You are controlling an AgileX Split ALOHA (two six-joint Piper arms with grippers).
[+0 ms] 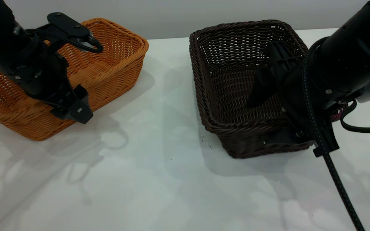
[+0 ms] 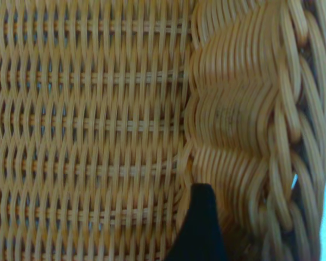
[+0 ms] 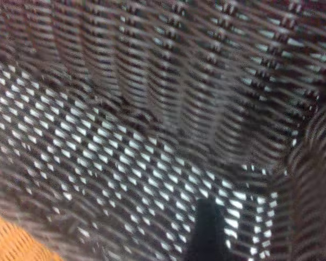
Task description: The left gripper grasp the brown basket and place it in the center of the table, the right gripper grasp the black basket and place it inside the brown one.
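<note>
We see 2 wicker baskets well apart on the white table [image 1: 159, 179]: the brown basket [image 1: 108, 64] sits at the exterior view's left, near the table's far edge, and the black basket [image 1: 230, 80] sits to the right of the middle. The left gripper [image 1: 72, 109] is down over the brown basket's near long wall, with 1 blocky jaw showing on the outside of the braided rim; the other jaw is hidden behind the arm, so we cannot tell how wide the claw stands or whether it pinches the wall. In the left wrist view, 1 dark fingertip [image 2: 200, 228] lies close against the orange weave where the basket's floor meets its side. The right gripper [image 1: 268, 106] reaches into the black basket at its near right corner, 1 tapered finger [image 1: 259, 89] inside the basket and a lower part outside the near wall. The right wrist view shows 1 dark fingertip [image 3: 206, 228] over the open weave of the black basket [image 3: 152, 109]. This claw has not yet closed on the wall.
</note>
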